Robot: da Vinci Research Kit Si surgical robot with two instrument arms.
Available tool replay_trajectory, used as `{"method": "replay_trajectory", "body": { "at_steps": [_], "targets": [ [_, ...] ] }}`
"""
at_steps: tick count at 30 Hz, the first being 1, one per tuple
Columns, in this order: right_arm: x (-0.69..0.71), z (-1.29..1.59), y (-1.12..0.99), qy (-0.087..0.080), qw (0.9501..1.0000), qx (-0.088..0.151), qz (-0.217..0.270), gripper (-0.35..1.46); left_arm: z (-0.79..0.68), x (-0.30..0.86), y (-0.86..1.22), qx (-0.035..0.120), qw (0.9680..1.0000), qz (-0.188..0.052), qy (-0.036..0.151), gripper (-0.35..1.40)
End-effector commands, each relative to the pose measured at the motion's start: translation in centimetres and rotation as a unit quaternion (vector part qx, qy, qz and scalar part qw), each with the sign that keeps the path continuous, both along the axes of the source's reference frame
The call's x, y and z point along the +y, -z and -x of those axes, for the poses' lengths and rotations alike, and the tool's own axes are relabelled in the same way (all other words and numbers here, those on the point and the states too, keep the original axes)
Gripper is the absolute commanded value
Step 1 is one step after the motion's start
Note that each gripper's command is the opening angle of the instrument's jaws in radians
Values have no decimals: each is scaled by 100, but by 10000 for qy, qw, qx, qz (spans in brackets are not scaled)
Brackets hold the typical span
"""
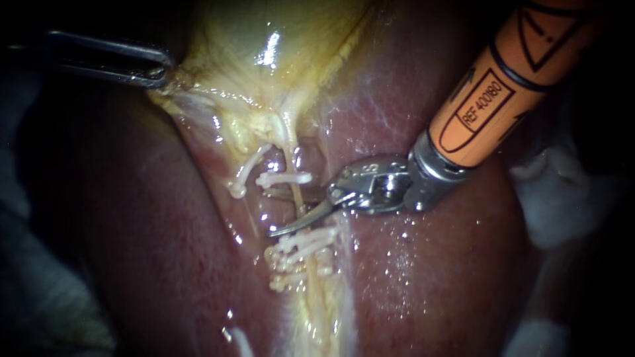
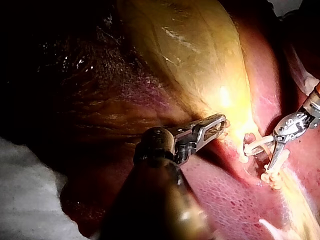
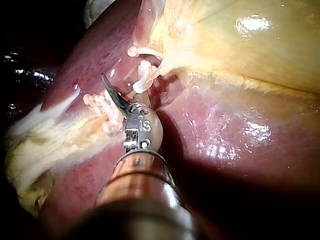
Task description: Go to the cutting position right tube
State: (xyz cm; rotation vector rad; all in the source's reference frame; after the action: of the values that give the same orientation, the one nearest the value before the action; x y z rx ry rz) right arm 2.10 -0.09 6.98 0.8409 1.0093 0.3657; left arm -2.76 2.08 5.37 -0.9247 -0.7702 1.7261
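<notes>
Endoscope view: the right tube [image 1: 299, 201] is that thin yellowish strand mid-frame, running between a single clip [image 1: 284, 178] above and a bunch of clips [image 1: 301, 250] below. The right instrument [image 1: 274, 211] has its blades fairly wide open, straddling the tube. The left instrument [image 1: 159, 71] is clamped on the gallbladder [image 1: 264, 53] edge. The liver [image 1: 430, 277] lies all around.

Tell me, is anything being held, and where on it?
The left instrument grips the gallbladder by its edge, near the narrow end. The right instrument holds nothing: its open blades straddle a tube.
</notes>
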Motion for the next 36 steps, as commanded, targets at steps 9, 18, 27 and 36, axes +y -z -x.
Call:
{"method": "replay_trajectory", "body": {
  "at_steps": [9, 18, 27, 36],
  "targets": [
    [-6, -9, 5, -86, 9998, 153, -67, 141, 0, 0, 1, 3, 10000, -4, 2, -35],
    [-16, -12, 36, -50, 9980, 566, -264, 133, 0, 0, 1, 3, 10000, -4, 1, -35],
    [-7, -17, 65, 54, 9949, 890, -480, 129, 0, 0, 1, 2, 10000, -4, 1, -35],
    [-6, -19, 66, -8, 9947, 825, -607, 126, 0, 0, 1, 2, 10000, -3, 0, -35]
  ]
}}
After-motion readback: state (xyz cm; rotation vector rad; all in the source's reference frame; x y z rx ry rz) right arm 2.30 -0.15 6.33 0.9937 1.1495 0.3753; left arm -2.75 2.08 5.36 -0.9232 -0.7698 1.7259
